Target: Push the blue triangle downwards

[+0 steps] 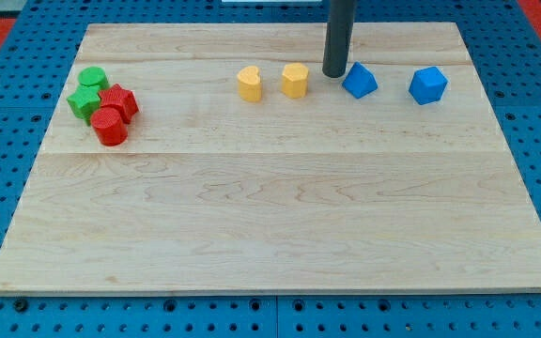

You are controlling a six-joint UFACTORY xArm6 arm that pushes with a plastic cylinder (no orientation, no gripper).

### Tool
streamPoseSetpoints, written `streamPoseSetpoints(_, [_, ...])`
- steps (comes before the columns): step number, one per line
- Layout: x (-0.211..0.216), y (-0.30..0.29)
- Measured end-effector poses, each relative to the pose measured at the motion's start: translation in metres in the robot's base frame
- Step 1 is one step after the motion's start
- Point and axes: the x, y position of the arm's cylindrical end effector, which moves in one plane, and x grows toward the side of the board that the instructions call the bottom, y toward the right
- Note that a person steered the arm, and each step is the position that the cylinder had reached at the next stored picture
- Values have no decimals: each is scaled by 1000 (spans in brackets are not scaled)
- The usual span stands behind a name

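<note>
End effector here is a bare rod with nothing held; my tip (334, 74) is seen just left of the blue triangle (359, 81), near the worktop (270, 216) top. From this side a sideways shove is risked, toward the blue cube (428, 84). The yellow block (295, 81) could be clipped while repositioning.

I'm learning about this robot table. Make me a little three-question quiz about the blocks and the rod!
1. True or false: my tip is just to the view's left of the blue triangle.
2. How many yellow blocks sit on the board?
3. Which colours form the cluster at the view's left: A) blue and yellow, B) green and red?

Key: 1 true; 2 two, the yellow heart and the other yellow block; 3 B, the green blocks and red blocks.
</note>
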Motion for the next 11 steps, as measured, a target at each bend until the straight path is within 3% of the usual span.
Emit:
streamPoseSetpoints(1, [-35,2])
streamPoseSetpoints(4, [6,30])
streamPoseSetpoints(5, [-10,19])
streamPoseSetpoints(6, [-65,4])
streamPoseSetpoints(7, [-99,-102])
streamPoseSetpoints(8, [-99,-164])
streamPoseSetpoints(11, [-49,-70])
